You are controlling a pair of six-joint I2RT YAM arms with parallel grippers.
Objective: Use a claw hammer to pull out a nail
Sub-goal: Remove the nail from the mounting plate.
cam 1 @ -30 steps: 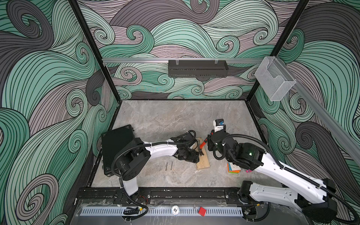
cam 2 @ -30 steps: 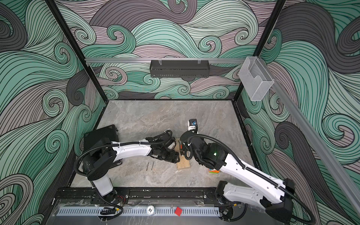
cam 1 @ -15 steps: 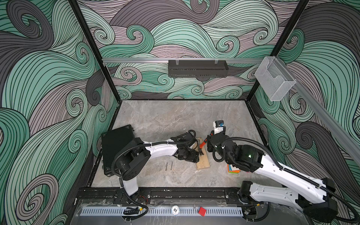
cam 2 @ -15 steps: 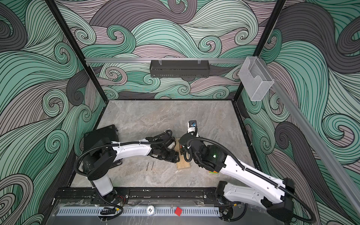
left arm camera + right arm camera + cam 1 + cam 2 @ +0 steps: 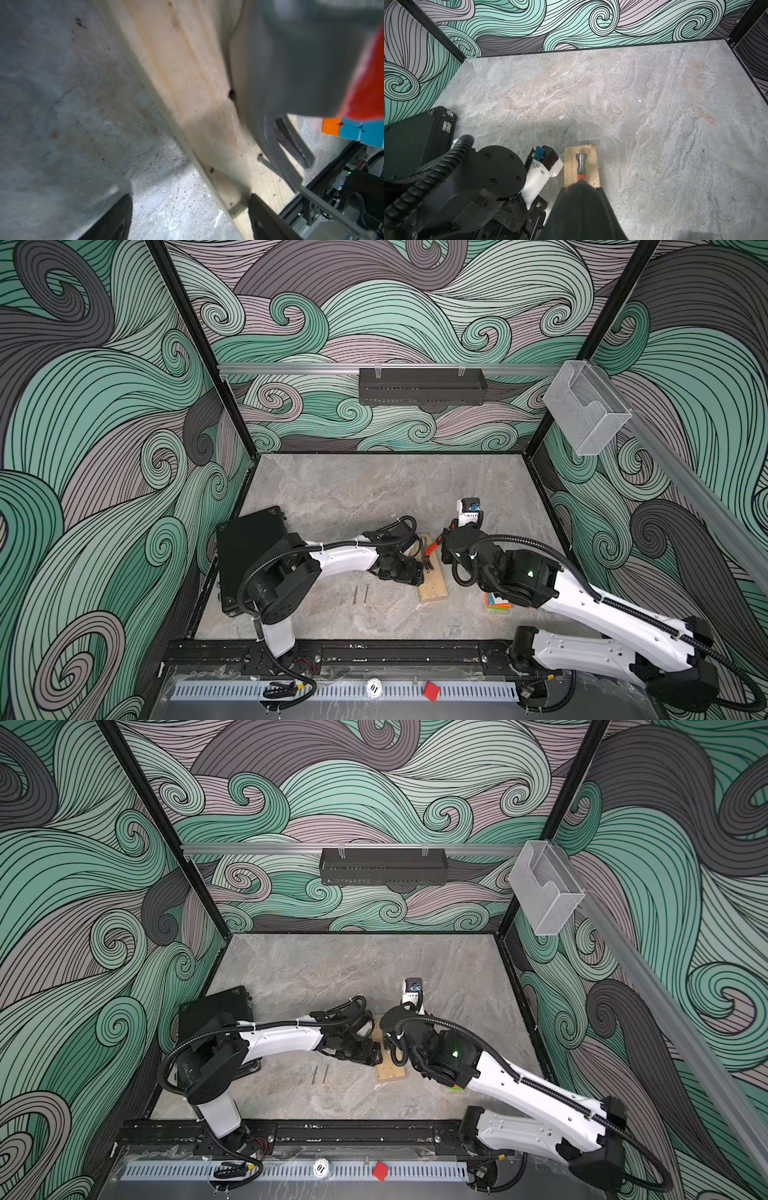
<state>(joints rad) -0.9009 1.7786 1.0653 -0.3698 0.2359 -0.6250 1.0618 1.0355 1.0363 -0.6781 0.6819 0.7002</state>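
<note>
The claw hammer point(image 5: 581, 164) is resting its grey head on the wooden block point(image 5: 432, 587), forked claw against a nail point(image 5: 267, 163). Its orange shaft is running toward 2 o'clock into the right tool point(image 5: 445, 542), which is clamping tight on the handle. The left tool point(image 5: 189, 197) is standing spread wide at the block's 9 o'clock edge, gripping nothing.

Robot lab cell: swirl-printed walls point(image 5: 395, 315), aluminium rail point(image 5: 291, 369)

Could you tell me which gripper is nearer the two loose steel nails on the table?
Left. The left gripper is at the pale wooden block, beside the nails; the right gripper holds the orange-shafted claw hammer beyond it.
</note>
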